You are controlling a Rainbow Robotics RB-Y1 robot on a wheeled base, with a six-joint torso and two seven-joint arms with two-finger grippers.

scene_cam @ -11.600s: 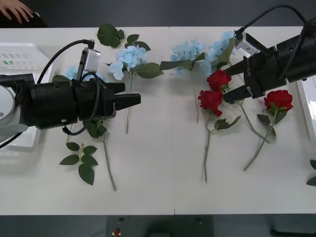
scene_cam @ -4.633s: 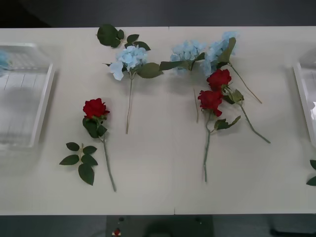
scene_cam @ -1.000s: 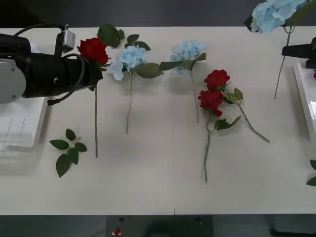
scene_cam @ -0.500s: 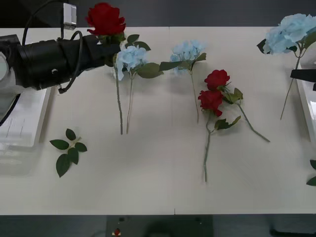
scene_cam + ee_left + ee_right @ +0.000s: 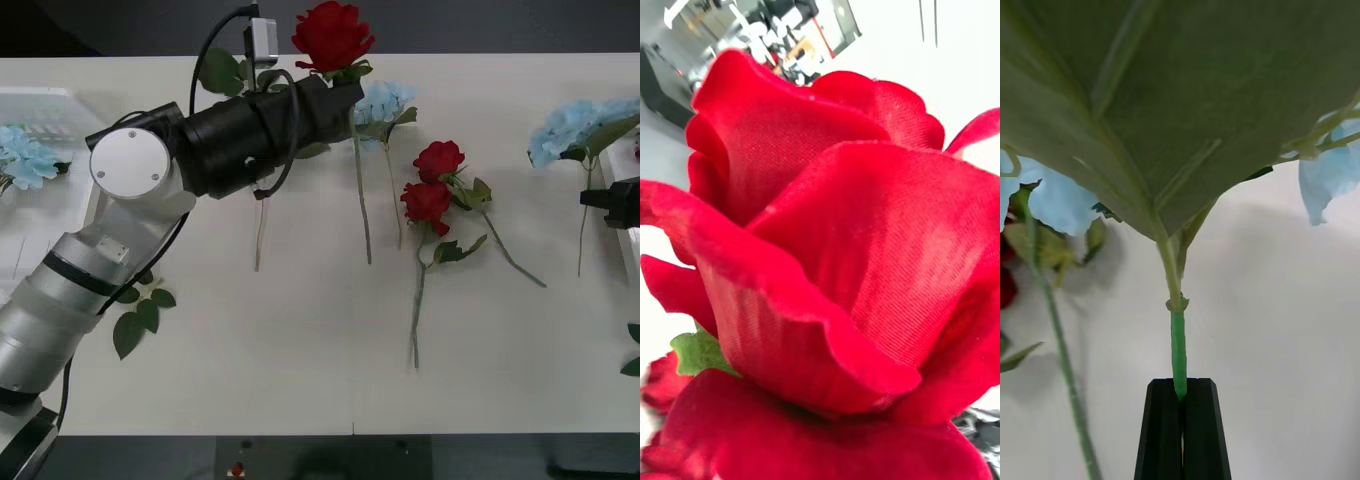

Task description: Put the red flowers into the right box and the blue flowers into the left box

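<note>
Red rose (image 5: pixel 332 35) sits top centre of the front frame, clamped in the left gripper (image 5: pixel 345 92), stem hanging down over the table (image 5: pixel 300 380) — right gripper (image 5: pixel 1181 427) at the right edge, black fingers (image 5: pixel 1201 431) pinched tight on a blue flower (image 5: pixel 575 125) stem; two more roses (image 5: pixel 432 180) lie mid-table, another blue cluster (image 5: pixel 25 158) in the left box (image 5: pixel 60 100)

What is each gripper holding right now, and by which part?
The left gripper holds a deep-red artificial rose just under its bloom, stem hanging down. The right gripper is shut on the thin green stem of a pale-blue hydrangea cluster.
</note>
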